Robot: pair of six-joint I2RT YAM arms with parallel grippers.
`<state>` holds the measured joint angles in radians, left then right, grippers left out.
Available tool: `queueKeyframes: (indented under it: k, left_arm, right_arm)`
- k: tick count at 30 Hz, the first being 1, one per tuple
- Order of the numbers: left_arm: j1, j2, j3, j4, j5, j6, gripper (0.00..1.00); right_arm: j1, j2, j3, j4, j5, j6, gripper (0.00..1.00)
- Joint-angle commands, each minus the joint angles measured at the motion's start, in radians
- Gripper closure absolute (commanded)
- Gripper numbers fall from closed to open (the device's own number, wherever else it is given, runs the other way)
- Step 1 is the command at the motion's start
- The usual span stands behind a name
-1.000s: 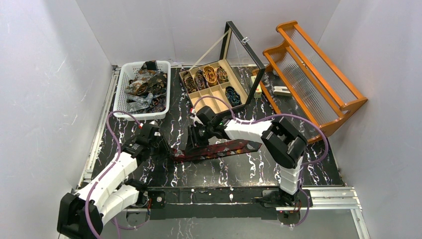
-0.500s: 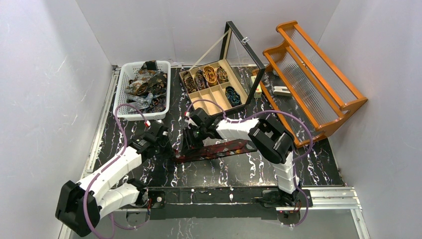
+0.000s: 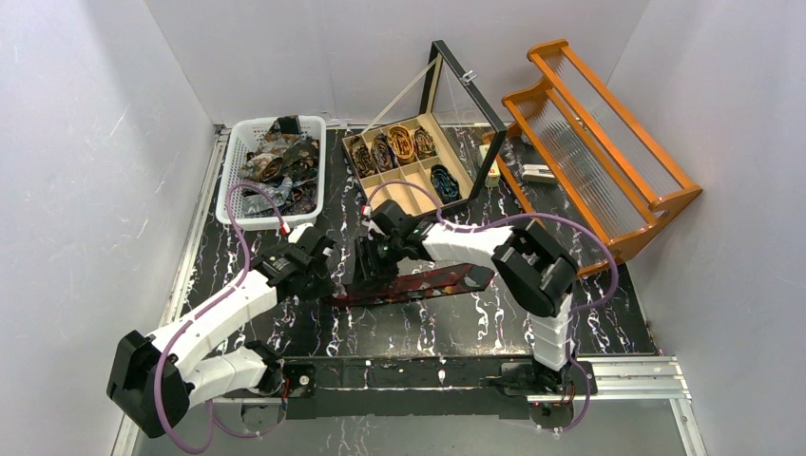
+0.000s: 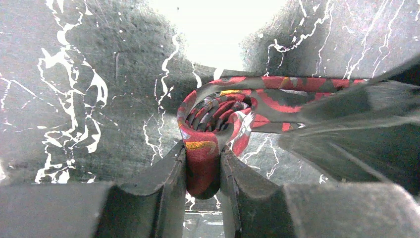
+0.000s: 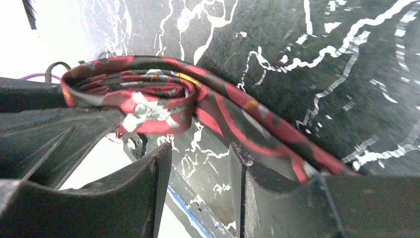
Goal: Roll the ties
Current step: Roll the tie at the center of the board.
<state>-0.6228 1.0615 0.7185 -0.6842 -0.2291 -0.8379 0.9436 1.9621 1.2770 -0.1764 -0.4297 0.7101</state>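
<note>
A black marble-patterned table [image 3: 456,328] is carrying everything. An orange wooden rack [image 3: 599,161] is leaning at the far right. Beside it, a compartment box [image 3: 407,197] is standing with its glass lid [image 3: 466,104] propped up, and rolled ties [image 3: 401,142] are sitting in its far row and in one near-right compartment. At the far left, a white basket [image 3: 231,180] is holding a heap of loose ties [image 3: 280,163].

In the middle of the table, a red-and-black tie [image 3: 432,281] is lying as a flat strip, running right from between the two arms. Its left end is curling into a small spiral coil [image 4: 218,111] that the left gripper is holding just above the table.

The left gripper [image 4: 203,163] is pinching the coil's outer wrap, with the fabric pressed between both fingers [image 4: 171,173].

The right gripper [image 5: 200,163] is hovering just beside the coil with its jaws parted. Bare table is showing in the gap, and the strip is passing under its right finger [image 5: 247,173]. From above, both grippers are meeting at the tie's left end.
</note>
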Motion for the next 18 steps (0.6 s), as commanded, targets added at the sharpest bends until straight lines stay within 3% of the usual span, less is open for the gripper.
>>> queueKeyframes:
  k: [1,18]
  left_arm:
    - [-0.038,0.022,0.057,-0.093,-0.125,-0.024,0.89]
    - [-0.308,0.320,0.259,-0.312,-0.450,-0.213,0.90]
  right_arm:
    - [-0.033,-0.138,-0.047,-0.016,0.075,-0.029,0.45]
    - [-0.135,-0.341,-0.251,0.028,0.274,0.054,0.35]
